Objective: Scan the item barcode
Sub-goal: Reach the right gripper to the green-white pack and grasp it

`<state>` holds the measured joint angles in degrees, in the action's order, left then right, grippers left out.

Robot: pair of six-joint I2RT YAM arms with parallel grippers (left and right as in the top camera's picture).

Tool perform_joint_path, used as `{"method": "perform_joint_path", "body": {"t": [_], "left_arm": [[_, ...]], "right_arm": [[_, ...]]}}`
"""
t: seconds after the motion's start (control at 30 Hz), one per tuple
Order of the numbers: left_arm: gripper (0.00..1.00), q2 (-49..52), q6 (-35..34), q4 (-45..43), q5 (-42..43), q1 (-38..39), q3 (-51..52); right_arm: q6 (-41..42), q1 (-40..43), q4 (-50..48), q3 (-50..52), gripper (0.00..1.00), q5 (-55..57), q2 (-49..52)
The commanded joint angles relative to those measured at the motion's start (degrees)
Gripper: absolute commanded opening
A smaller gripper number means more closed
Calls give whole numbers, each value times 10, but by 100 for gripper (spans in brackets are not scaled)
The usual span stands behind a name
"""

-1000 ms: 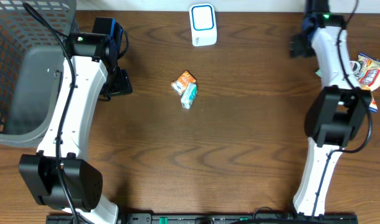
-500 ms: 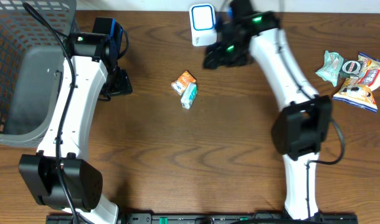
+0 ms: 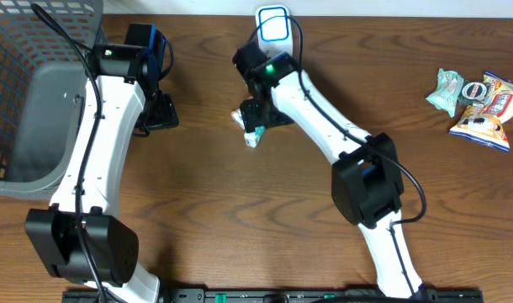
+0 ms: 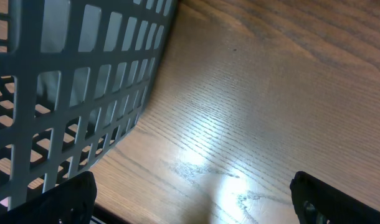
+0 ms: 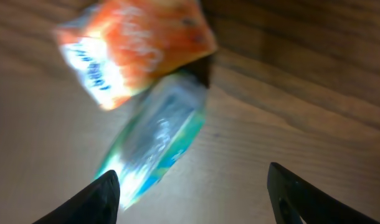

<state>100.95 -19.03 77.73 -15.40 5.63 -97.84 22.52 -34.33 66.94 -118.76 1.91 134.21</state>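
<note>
1. The right gripper (image 3: 256, 114) is hanging over the middle of the table (image 3: 240, 219), directly above two small packets
2. The orange packet (image 5: 134, 50) and the teal packet (image 5: 156, 140) are lying flat on the wood and touching each other; both are showing blurred in the right wrist view, so no barcode can be made out
3. The right fingers (image 5: 106, 199) are standing well apart and gripping nothing; the near end of the teal packet is lying just beside one fingertip, and whether it is touching cannot be told, while the rest of the gap is showing bare wood
4. The scanner (image 3: 274, 25), white with a blue ring, is sitting at the far edge, near the packets but apart from them
5. The left gripper (image 3: 160, 114) is hovering just beside the basket (image 3: 21, 50), its fingers (image 4: 71, 199) spread wide with only table between them
6. Several snack bags (image 3: 479, 101) are lying in a heap at the right side, well apart from both arms
</note>
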Motion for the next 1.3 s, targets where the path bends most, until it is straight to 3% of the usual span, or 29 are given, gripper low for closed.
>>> {"method": "perform_joint_path", "body": {"t": [0.0, 0.4, 0.67, 0.87, 1.0, 1.1, 1.27], "left_arm": [[98, -1, 7, 2, -12, -2, 2], [98, -1, 7, 2, -12, -2, 2], [98, -1, 7, 2, -12, -2, 2], [98, -1, 7, 2, -12, -2, 2], [98, -1, 7, 2, -12, -2, 2], [98, -1, 7, 2, -12, -2, 2], [98, -1, 7, 2, -12, -2, 2]], "right_arm": [[43, 2, -27, 40, 69, 48, 9], [122, 52, 171, 55, 78, 127, -12], [29, 65, 68, 60, 75, -35, -20], [14, 97, -3, 61, 71, -204, -20], [10, 117, -3, 61, 71, -191, -20], [-2, 131, 4, 61, 66, -198, -20], [-81, 137, 11, 61, 68, -279, -20]]}}
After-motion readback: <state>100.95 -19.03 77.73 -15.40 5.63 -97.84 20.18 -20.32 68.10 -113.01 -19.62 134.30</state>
